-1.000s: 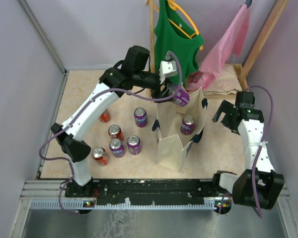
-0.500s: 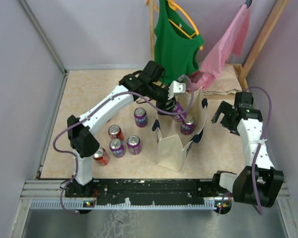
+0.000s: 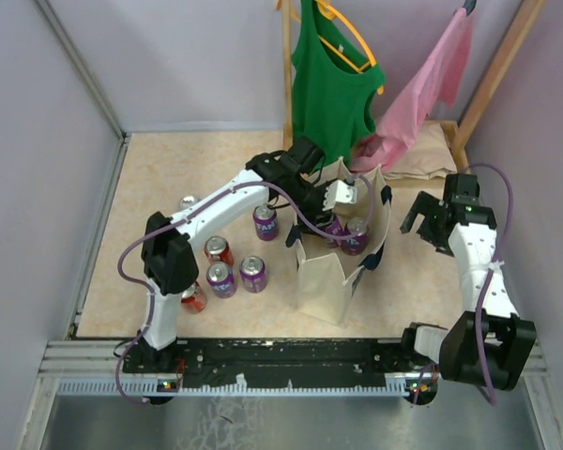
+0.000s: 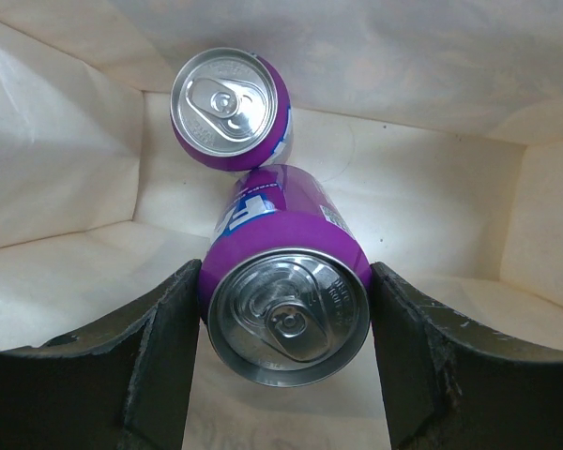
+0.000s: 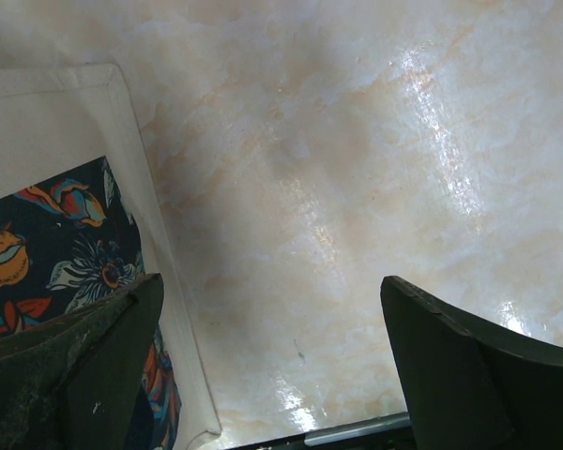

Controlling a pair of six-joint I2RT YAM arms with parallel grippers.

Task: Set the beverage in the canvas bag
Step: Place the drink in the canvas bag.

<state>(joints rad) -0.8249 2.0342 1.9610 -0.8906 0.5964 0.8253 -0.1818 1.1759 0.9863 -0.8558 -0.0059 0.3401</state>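
The cream canvas bag (image 3: 327,281) stands open on the table with navy handles. My left gripper (image 3: 336,221) reaches down into its mouth. In the left wrist view the left gripper (image 4: 286,323) is shut on a purple soda can (image 4: 289,300), its silver top facing the camera and a finger against each side, low inside the bag's cream walls (image 4: 66,159). A second purple can (image 4: 230,108) stands on the bag's floor just beyond it, and it also shows from above (image 3: 357,234). My right gripper (image 3: 430,221) is open and empty, right of the bag.
Loose cans stand left of the bag: purple ones (image 3: 266,222) (image 3: 221,278) (image 3: 253,273), red ones (image 3: 218,249) (image 3: 190,295), and one behind the left arm (image 3: 188,202). A green top (image 3: 333,84) and pink garment (image 3: 422,89) hang behind. The right wrist view shows bare table (image 5: 357,187) and a navy floral patch on cream cloth (image 5: 56,244).
My left arm has lowered the purple can from above the bag's rim down into the bag. The right arm has stayed almost still.
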